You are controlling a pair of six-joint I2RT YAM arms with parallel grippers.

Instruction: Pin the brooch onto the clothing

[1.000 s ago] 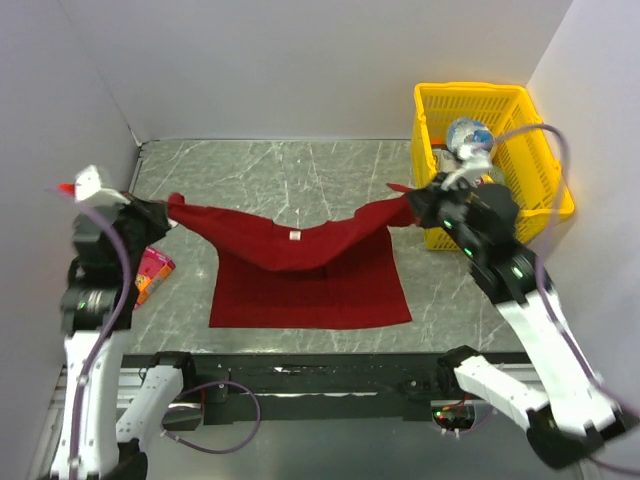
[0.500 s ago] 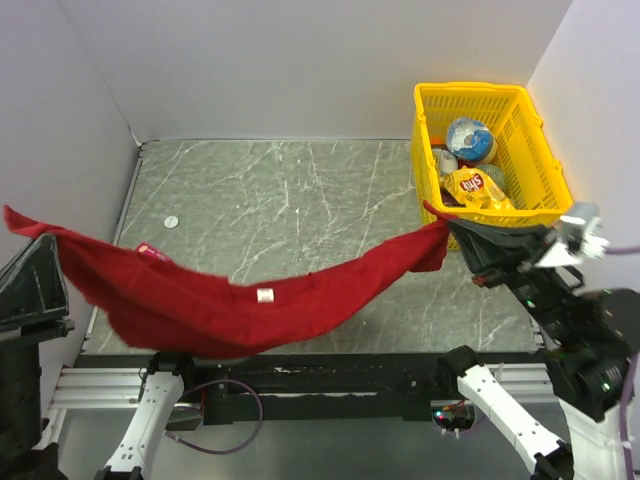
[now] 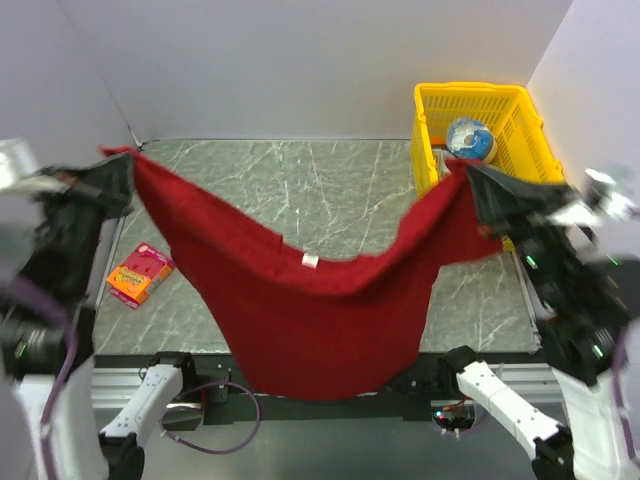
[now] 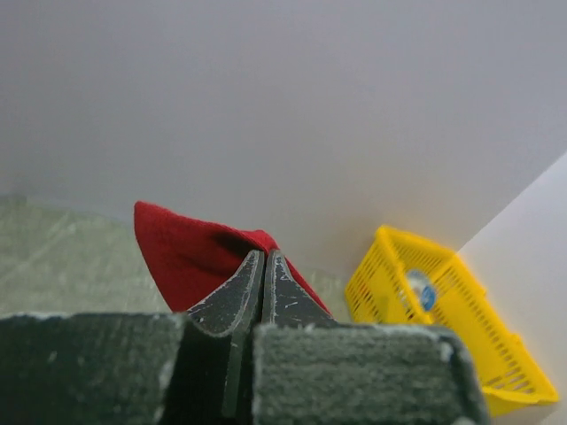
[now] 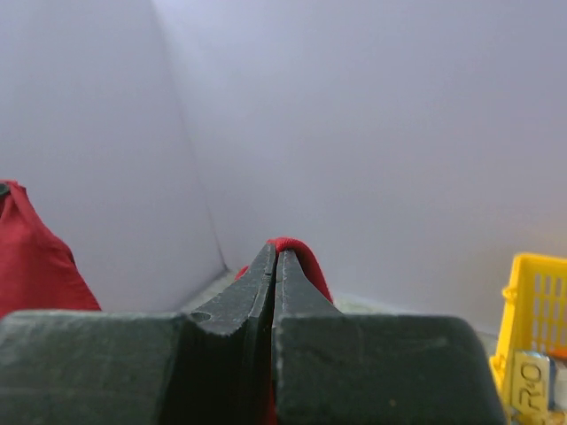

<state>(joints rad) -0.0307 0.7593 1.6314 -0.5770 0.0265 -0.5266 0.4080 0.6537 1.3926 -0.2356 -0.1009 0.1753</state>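
Note:
The clothing (image 3: 320, 320), a dark-red T-shirt with a white neck label (image 3: 310, 261), hangs stretched in the air between both arms, its lower part draping past the table's near edge. At the shirt's upper left corner my left gripper (image 3: 125, 165) is shut on the cloth; in the left wrist view the fingertips (image 4: 264, 254) pinch red fabric (image 4: 177, 257). My right gripper (image 3: 470, 175) is shut on the upper right corner, and its wrist view shows cloth (image 5: 301, 252) folded over the tips (image 5: 276, 250). The brooch is hidden.
A yellow basket (image 3: 530, 120) holding packets and a round blue-white thing stands at the back right, just behind the right gripper. An orange-and-pink packet (image 3: 140, 273) lies on the marble table (image 3: 300, 180) at the left. White walls close in on three sides.
Both arms have swung up and back, lifting the shirt from a low sag at the front edge into a high hanging spread. It now covers the table spot where a small disc showed.

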